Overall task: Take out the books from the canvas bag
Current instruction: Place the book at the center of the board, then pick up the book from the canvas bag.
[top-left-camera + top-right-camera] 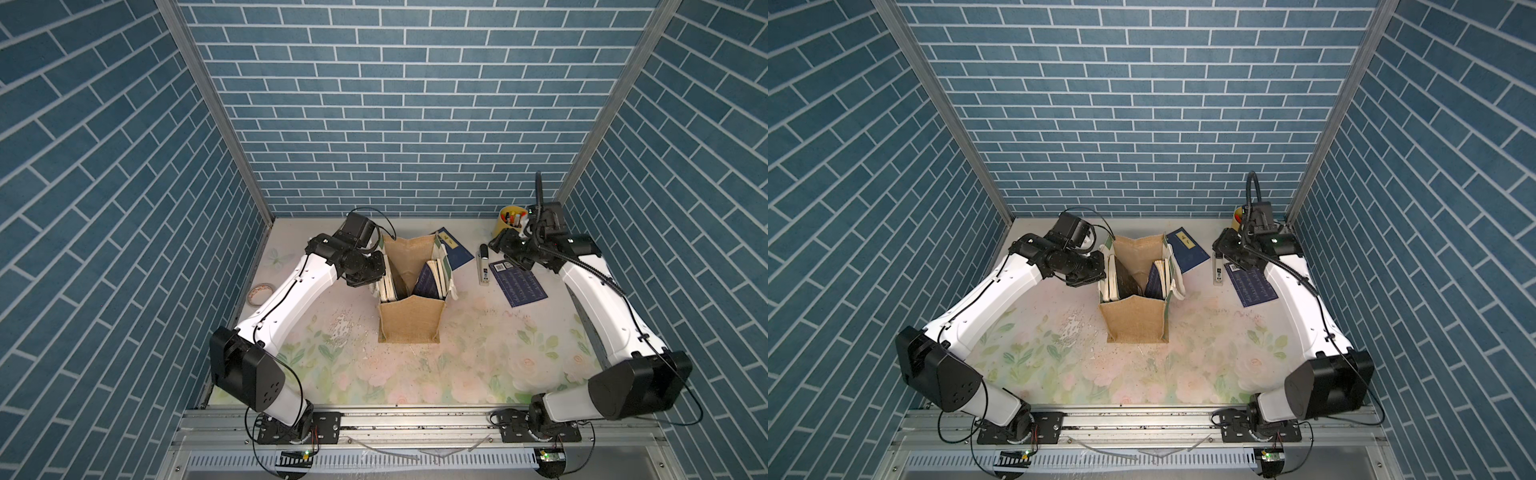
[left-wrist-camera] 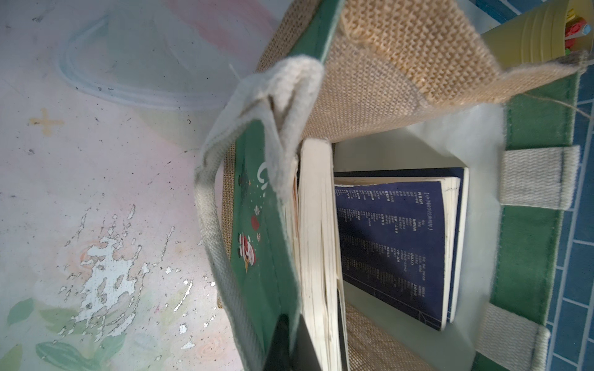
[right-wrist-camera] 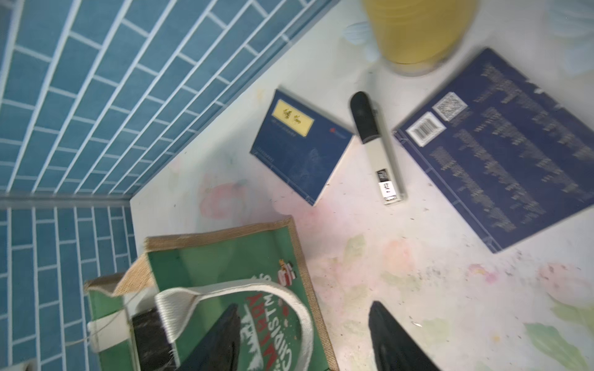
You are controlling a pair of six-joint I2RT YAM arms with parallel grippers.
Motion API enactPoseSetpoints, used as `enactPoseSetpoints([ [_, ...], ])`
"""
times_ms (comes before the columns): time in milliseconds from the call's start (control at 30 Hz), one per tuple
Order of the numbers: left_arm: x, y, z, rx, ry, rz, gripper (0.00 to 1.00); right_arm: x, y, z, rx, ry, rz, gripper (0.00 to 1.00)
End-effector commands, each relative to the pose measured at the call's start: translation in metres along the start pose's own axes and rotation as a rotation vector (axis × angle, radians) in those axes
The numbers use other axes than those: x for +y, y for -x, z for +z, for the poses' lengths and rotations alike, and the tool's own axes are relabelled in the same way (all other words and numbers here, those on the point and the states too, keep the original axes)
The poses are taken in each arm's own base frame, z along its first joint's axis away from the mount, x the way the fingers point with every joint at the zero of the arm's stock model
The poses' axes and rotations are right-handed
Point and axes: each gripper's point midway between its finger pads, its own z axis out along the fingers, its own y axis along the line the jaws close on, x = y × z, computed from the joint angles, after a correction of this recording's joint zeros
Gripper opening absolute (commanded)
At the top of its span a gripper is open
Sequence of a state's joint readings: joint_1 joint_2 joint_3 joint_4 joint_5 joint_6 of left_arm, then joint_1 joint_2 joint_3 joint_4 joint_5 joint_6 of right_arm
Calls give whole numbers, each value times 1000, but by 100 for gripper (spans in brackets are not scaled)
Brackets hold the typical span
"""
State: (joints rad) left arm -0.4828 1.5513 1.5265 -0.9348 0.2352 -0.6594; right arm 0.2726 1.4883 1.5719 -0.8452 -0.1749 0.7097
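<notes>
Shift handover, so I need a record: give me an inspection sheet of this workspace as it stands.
Surface: floral tabletop, with a chipped patch near the bag.
Job's things: canvas bag upright and open; books stand inside; yellow-label navy book and barcode-back navy book lie outside on the table.
Clutter: yellow pen cup, stapler-like tool, tape roll.
Pincers: left pincer shut on the bag's wall; right pincer open, empty.
Cables: black cables run along both arms.
Surroundings: blue brick-pattern walls on three sides.
</notes>
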Motion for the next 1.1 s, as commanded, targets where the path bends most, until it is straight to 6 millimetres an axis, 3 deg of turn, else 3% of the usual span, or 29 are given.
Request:
enactPoseSetpoints([
  [0, 5, -1, 18, 20, 23, -6, 5, 17, -32, -7, 148, -72, -196, 63],
  [233, 10, -7, 20, 36, 31, -9, 5, 75, -64, -10, 274, -72, -451, 62],
  [467, 11, -8, 22, 36, 30, -13, 5, 107, -92, 6, 327, -98, -606, 62],
  [667, 11, -8, 23, 39, 27, -7, 5, 115, -115, 29, 369, -119, -678, 63],
  [1067, 16, -13, 25, 56, 29, -7, 5, 102, -131, 69, 418, -197, -684, 60],
])
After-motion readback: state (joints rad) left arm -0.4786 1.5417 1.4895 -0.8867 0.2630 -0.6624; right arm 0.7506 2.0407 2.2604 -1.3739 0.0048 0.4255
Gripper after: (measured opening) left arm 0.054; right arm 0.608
